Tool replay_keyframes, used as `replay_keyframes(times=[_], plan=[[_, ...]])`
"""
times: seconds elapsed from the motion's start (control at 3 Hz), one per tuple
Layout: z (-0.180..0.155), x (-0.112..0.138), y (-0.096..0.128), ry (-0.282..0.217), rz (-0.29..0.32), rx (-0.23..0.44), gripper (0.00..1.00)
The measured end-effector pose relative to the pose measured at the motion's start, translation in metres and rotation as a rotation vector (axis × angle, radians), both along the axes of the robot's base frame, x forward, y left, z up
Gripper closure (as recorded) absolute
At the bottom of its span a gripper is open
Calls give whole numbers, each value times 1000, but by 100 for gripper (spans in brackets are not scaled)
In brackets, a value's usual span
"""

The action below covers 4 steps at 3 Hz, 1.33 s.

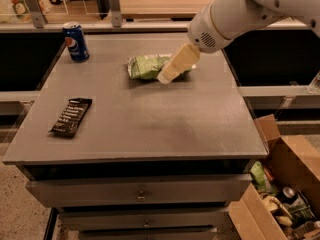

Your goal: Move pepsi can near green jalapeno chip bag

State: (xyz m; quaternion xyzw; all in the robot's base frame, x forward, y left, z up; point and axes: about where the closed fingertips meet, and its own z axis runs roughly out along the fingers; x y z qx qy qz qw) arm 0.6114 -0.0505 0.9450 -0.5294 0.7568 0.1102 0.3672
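Gripper (pixel 164 78) at the right end of the green jalapeno chip bag (pixel 146 67); open or closed, I cannot tell.
Pepsi can (pixel 76 42) stands upright, long axis vertical, logo toward camera, well left of the gripper.

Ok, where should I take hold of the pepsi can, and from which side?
Probably its round side wall at mid-height: the pepsi can stands upright near the far corner of the table. Come in level from the side facing the green jalapeno chip bag, where the gripper hangs; a rail runs close behind the can.
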Motion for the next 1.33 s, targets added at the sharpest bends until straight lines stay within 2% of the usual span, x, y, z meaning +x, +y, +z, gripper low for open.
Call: replay_keyframes(times=[0.33,0.67,1.0,1.33], plan=[[9,12,5,-45,-31,35,0],[9,12,5,-45,-31,35,0],[11,27,21,-81,-23,75,0],[17,59,59,-137,8,164,0]])
